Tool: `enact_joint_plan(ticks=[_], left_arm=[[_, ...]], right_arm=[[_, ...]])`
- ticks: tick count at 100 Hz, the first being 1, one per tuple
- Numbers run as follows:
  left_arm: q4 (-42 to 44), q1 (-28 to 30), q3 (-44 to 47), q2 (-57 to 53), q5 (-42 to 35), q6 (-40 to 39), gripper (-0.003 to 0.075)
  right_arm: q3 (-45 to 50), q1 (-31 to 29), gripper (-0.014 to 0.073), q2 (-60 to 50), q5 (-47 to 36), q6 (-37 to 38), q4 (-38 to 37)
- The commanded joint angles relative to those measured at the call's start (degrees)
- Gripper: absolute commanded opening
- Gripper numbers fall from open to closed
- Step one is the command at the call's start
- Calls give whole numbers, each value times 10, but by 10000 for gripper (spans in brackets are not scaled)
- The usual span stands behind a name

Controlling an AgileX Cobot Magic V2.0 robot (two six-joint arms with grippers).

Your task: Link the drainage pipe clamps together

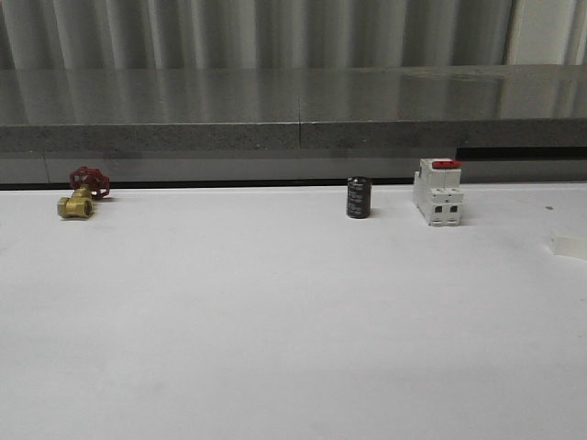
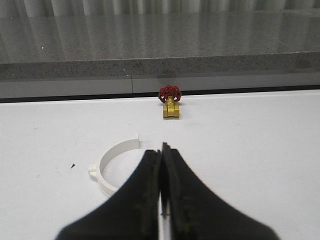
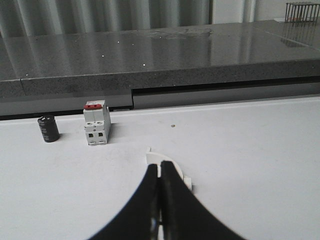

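Note:
One white semicircular drainage pipe clamp (image 2: 119,149) lies flat on the white table, its right part hidden behind my left gripper (image 2: 161,148). That gripper is shut, its black fingers pressed together with nothing between them, hovering well above the table. A second white clamp (image 3: 153,157) lies on the table under my right gripper (image 3: 161,167). Just its curved end and one outer lug (image 3: 187,181) peek out past the fingers. This gripper is also shut and holds nothing.
A brass valve with a red handwheel (image 1: 81,192) sits at the back left. A black cylinder (image 1: 359,198) and a white breaker with a red switch (image 1: 437,192) stand at the back right. A grey stone ledge (image 1: 293,119) bounds the table's far edge.

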Motion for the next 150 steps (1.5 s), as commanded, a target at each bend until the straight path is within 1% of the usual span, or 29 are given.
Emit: enact_joint_plan(ticks=[1, 17, 23, 37, 42, 49, 61, 66, 71, 78, 90, 106, 120, 130, 150], left_arm=[[-4, 1, -83, 35, 25, -5, -21], [-4, 1, -207, 127, 152, -5, -21], [-6, 1, -237, 161, 161, -5, -21], [-6, 3, -274, 242, 163, -5, -18], [-6, 3, -286, 280, 173, -6, 4], [-6, 3, -302, 331, 180, -7, 89], [-4, 4, -328, 416, 180, -8, 319], [2, 4, -338, 451, 179, -9, 385], [13, 4, -349, 484, 179, -19, 416], [39, 10, -367, 533, 177, -47, 419], [40, 42, -402, 618, 177, -47, 419], [36, 92, -453, 733, 205, -47, 419], [35, 128, -502, 829, 209, -47, 419], [21, 140, -543, 893, 229, -47, 419], [3, 141, -619, 994, 251, -40, 419]], right_arm=[[-9, -4, -68, -9, -40, -5, -2], [-9, -4, -68, -9, -40, -5, -2], [-9, -4, -68, -9, -40, -5, -2], [-9, -4, -68, -9, -40, -5, -2], [-9, -4, -68, -9, -40, -5, -2], [-9, -4, -68, -9, -40, -5, -2], [-9, -4, -68, -9, -40, -5, -2], [-9, -4, -68, -9, -40, -5, -2], [-9, -4, -68, -9, -40, -5, -2], [-9, -4, -68, -9, -40, -5, -2], [-9, -4, -68, -9, -40, -5, -2], [-9, -4, -68, -9, -40, -5, -2], [-9, -4, -68, -9, -40, -5, -2], [-9, -4, -68, -9, -40, -5, -2], [-9, -4, -68, -9, -40, -5, -2]])
